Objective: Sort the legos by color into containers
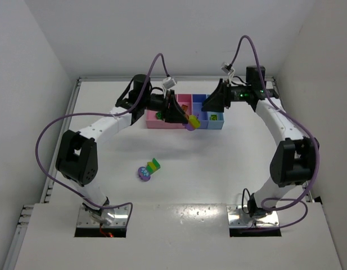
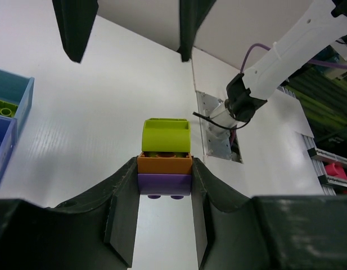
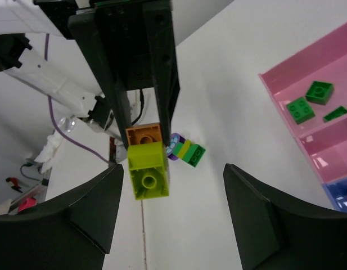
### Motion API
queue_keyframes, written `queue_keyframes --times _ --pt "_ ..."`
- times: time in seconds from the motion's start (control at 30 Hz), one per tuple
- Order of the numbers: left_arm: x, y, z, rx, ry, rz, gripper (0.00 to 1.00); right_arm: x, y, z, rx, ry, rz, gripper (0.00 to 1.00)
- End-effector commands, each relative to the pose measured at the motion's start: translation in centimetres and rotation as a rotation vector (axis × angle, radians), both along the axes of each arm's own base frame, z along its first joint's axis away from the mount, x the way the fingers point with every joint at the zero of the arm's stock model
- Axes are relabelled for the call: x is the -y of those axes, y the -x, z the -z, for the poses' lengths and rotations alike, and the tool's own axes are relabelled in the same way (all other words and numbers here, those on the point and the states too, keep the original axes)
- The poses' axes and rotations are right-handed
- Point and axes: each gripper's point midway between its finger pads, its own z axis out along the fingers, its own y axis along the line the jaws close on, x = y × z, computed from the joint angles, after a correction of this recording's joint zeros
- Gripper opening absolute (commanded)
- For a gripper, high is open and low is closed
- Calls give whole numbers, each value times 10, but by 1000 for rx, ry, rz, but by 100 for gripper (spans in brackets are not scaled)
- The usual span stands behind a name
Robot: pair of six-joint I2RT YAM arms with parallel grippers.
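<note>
My left gripper [image 1: 183, 117] [image 2: 165, 188] is shut on a joined strip of legos [image 1: 190, 121]: a lime brick [image 2: 166, 135] [image 3: 148, 169], an orange one [image 2: 165, 163] [image 3: 144, 134] and a purple one [image 2: 165, 184], with the jaws pressing the orange and purple ones. It hangs in front of the containers [image 1: 162, 124]. My right gripper [image 1: 207, 108] [image 3: 173, 194] faces it, open, fingers [image 3: 77, 216] still short of the lime end. A second strip with a round purple piece [image 1: 148, 169] [image 3: 185, 151] lies on the table.
Green bricks [image 3: 308, 100] lie in a pink compartment [image 3: 285, 84]. Lime-green bricks [image 2: 1, 107] sit in the light blue compartment [image 1: 216, 125] [image 2: 24, 98]. The right arm's base and mounting plate [image 2: 218, 132] show on the table's near side.
</note>
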Motion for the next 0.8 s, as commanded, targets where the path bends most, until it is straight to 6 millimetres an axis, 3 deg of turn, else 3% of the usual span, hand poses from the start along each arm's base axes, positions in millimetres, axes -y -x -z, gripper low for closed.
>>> queue_keyframes --times 0.0,0.4,0.67,0.77 --pt "3 0 -22 85 36 25 0 -16 23 -22 62 -45 -99 72" --pt "14 -13 -39 124 58 33 0 -27 45 -7 41 -31 -149 73" --pt "16 -18 -40 114 61 32 0 -33 44 -4 73 -14 -150 49" --pt "19 -14 -40 114 61 41 0 -33 42 -6 83 -9 -143 33"
